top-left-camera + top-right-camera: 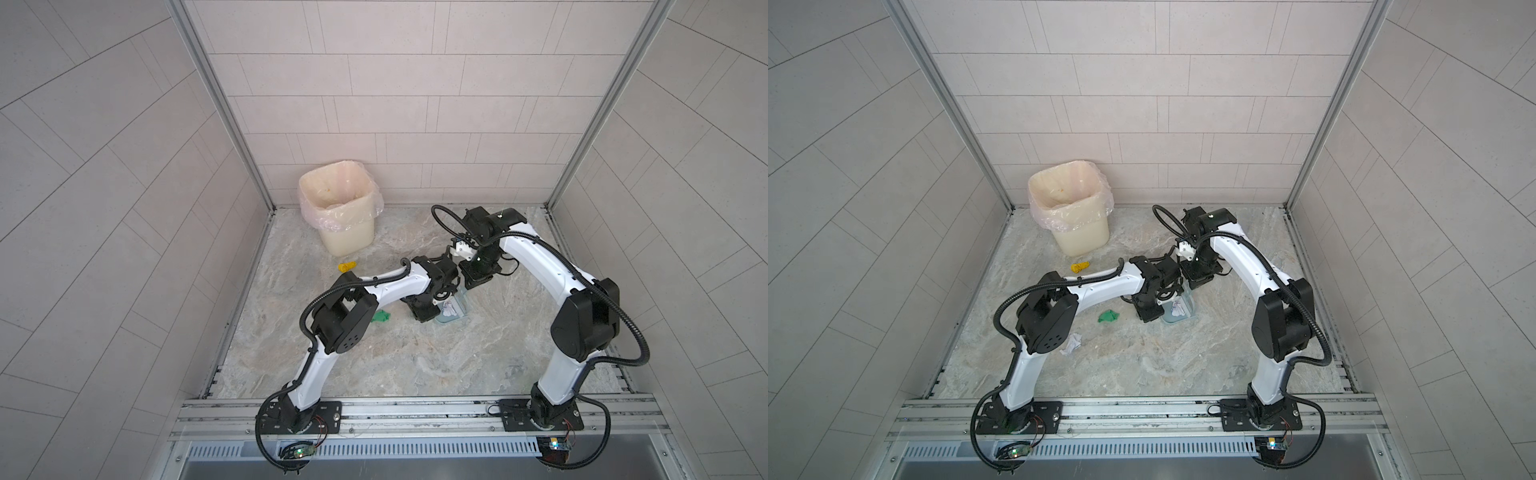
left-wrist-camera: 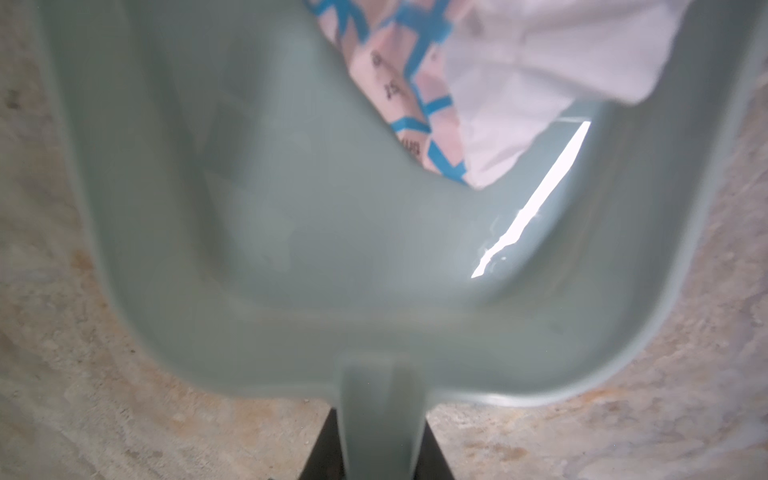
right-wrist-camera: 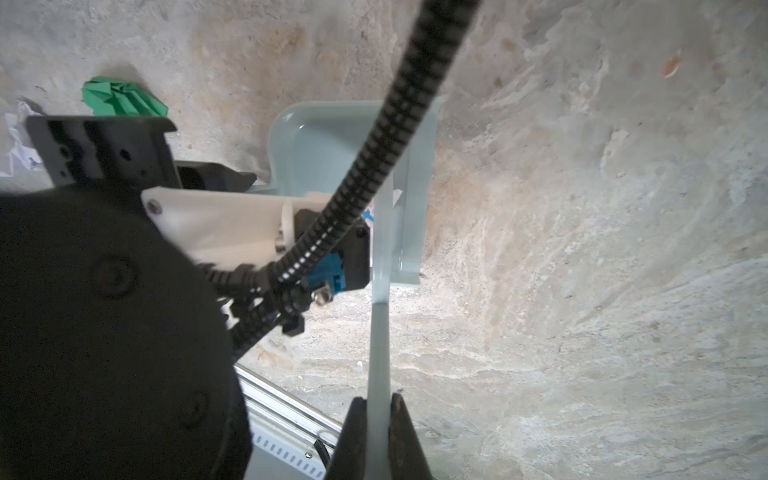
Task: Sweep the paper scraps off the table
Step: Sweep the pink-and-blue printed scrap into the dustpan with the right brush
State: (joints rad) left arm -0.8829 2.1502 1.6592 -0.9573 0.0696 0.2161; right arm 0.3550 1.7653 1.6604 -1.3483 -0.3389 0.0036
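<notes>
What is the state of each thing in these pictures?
left gripper: shut on the dustpan handle
right gripper: shut on the brush handle
dustpan: held, a paper wad inside
bin: upright, open, lined with a bag
green scrap: loose on the table
yellow scrap: loose on the table, near the bin
white scrap: loose on the table

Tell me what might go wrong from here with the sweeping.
1. The paper in the dustpan lies toward its open lip; a tilt on the way to the bin may spill it.
2. The left pincer, on the dustpan handle, and the right pincer, on the brush, work very close; they may clash.
3. The green scrap, yellow scrap and white scrap lie beside the left arm and may be missed.
</notes>
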